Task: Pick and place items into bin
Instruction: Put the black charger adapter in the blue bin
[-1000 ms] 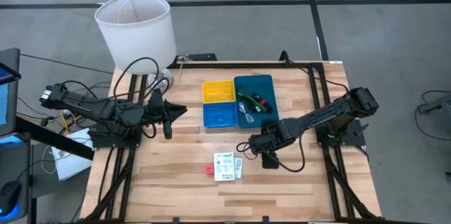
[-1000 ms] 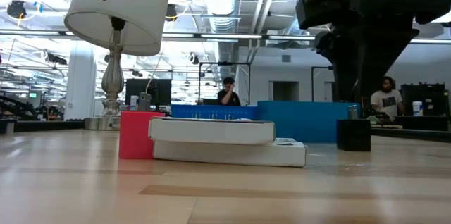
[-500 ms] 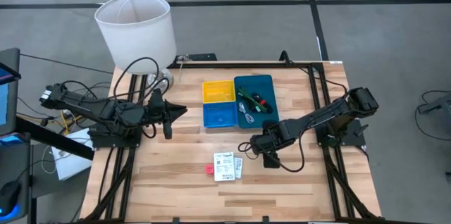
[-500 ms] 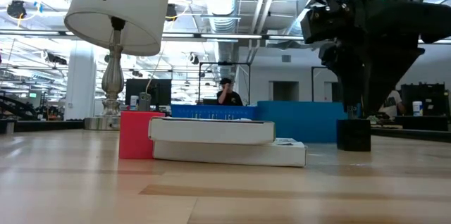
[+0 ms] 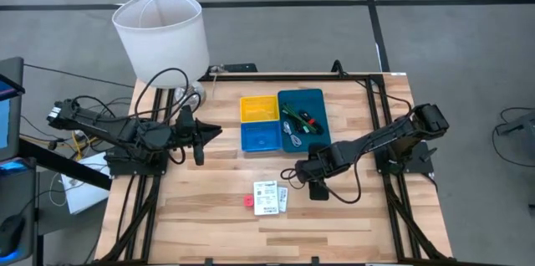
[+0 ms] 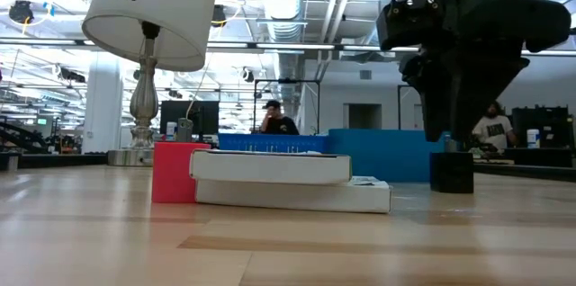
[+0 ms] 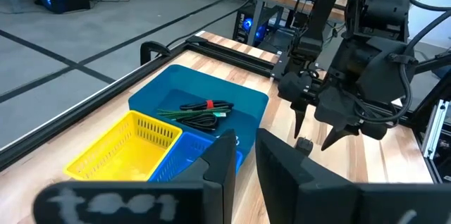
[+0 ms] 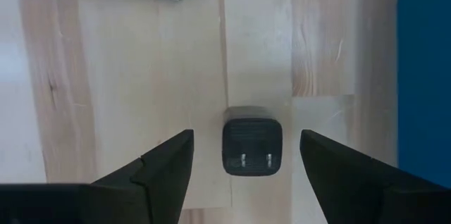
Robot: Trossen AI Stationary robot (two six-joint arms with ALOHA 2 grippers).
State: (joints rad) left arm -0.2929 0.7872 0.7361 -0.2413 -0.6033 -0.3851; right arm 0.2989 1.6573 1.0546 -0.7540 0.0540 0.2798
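Note:
A small black plug adapter [image 8: 252, 148] lies on the wood with its two prongs facing up; it also shows as a dark block [image 6: 452, 171] in the low view. My right gripper [image 8: 246, 138] hovers over it, open, one finger on either side, not touching. White printed packets [image 5: 269, 197] lie stacked flat beside a red-pink block [image 5: 247, 202] near the table's front. The bin set stands mid-table: yellow tray [image 5: 259, 108], blue tray [image 5: 261, 137], teal tray [image 5: 312, 100] with green and black pieces, a red bit and a cable. My left gripper [image 5: 203, 135] waits at the left, narrowly open.
A lamp with a white shade [image 5: 160, 33] stands at the table's far left corner. Bare wood lies in front of the packets and right of the teal tray. People show in the room behind the table.
My right gripper has swayed slightly sideways above the black adapter and back, staying open. Nothing on the table has moved.

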